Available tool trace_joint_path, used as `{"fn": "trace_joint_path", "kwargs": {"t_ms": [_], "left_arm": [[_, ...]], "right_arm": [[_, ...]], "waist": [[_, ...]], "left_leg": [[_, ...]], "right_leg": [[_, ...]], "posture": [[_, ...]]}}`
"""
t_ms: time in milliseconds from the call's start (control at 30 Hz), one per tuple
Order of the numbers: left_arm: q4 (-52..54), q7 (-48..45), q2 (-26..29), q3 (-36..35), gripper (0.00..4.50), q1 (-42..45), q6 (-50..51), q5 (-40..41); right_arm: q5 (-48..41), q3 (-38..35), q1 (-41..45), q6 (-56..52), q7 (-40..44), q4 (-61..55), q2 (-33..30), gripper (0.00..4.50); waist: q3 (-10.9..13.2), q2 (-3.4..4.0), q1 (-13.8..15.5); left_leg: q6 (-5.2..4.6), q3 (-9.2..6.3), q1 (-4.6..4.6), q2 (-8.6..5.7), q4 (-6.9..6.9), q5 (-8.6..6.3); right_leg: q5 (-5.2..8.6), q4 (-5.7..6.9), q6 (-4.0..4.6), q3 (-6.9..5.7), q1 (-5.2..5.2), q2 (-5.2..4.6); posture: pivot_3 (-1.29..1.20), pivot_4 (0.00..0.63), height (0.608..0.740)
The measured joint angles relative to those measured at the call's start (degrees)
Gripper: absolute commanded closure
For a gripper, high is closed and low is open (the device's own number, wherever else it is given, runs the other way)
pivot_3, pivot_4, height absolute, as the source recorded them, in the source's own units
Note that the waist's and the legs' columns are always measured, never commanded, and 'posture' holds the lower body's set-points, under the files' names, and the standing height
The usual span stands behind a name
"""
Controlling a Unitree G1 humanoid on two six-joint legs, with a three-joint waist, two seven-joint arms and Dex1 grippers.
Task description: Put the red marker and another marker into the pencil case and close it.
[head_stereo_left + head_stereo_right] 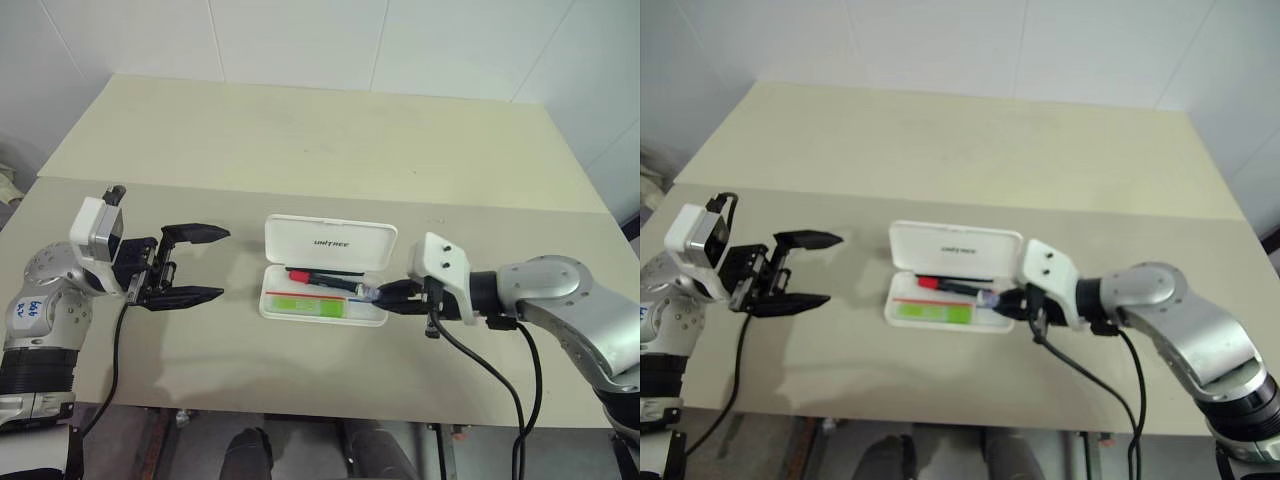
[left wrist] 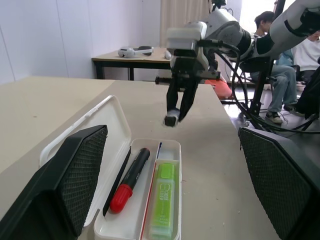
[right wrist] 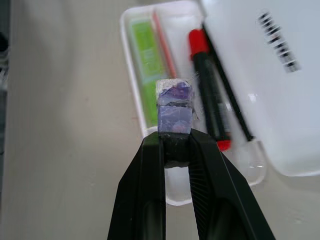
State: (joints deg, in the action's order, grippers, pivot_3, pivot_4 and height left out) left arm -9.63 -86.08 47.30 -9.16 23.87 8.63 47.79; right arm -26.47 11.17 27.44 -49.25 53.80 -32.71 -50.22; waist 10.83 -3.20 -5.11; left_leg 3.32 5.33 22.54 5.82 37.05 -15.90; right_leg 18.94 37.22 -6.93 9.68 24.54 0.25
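The white pencil case (image 1: 330, 241) lies open in the middle of the table, its lid tipped up at the far side. In its tray lie the red marker (image 1: 322, 277), black with a red end, and the lime-green highlighter (image 1: 305, 306) beside it. My right gripper (image 1: 384, 294) hovers at the case's right end, shut on a small purple block (image 3: 174, 107) with a white tip. To the left of the case and apart from it, my left gripper (image 1: 222, 263) stands open with nothing between its fingers.
The beige table (image 1: 330, 150) has bare room behind and on both sides of the case. Its front edge runs close below both arms. A black cable (image 1: 490, 380) hangs from my right wrist. In the left wrist view, seated people (image 2: 280, 55) and another table (image 2: 130, 57) are far behind.
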Motion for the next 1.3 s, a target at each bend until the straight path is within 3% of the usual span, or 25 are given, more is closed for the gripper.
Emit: {"fn": "trace_joint_path", "kwargs": {"t_ms": [200,633,1033,1300], "left_arm": [[1.45,0.01,0.41,-2.28,0.0,-2.78,0.52,-0.03],[4.21,0.04,1.03,-5.69,0.0,-5.82,1.31,-0.27],[4.28,0.05,0.96,-6.06,0.0,-6.28,1.16,-1.12],[4.26,0.11,-0.84,-6.02,0.0,-5.59,0.72,-1.76]], "right_arm": [[6.22,7.13,3.09,6.45,3.88,5.46,-0.5,4.17],[10.73,8.88,4.26,11.95,8.08,10.58,0.53,4.17],[12.52,8.88,4.31,12.98,9.71,11.44,1.73,0.04],[9.53,6.44,4.33,11.38,10.8,10.35,1.87,0.04]], "waist": [[0.04,0.06,0.07],[0.07,0.11,0.11],[0.1,0.15,0.1],[0.1,0.15,0.16]], "left_leg": [[0.0,0.0,-0.01,0.01,0.06,0.0],[0.01,0.01,-0.04,0.02,0.07,0.0],[0.01,0.01,-0.06,0.02,0.08,0.0],[0.01,0.01,-0.06,0.01,0.11,0.01]], "right_leg": [[0.02,0.1,0.05,-0.02,0.02,0.01],[0.03,0.17,0.06,-0.02,0.03,0.03],[0.04,0.19,0.07,-0.02,0.03,0.03],[0.03,0.2,0.06,-0.02,0.01,0.03]], "posture": [[0.0,0.15,0.74],[0.0,0.15,0.74],[0.0,0.15,0.74],[0.0,0.15,0.74]]}}
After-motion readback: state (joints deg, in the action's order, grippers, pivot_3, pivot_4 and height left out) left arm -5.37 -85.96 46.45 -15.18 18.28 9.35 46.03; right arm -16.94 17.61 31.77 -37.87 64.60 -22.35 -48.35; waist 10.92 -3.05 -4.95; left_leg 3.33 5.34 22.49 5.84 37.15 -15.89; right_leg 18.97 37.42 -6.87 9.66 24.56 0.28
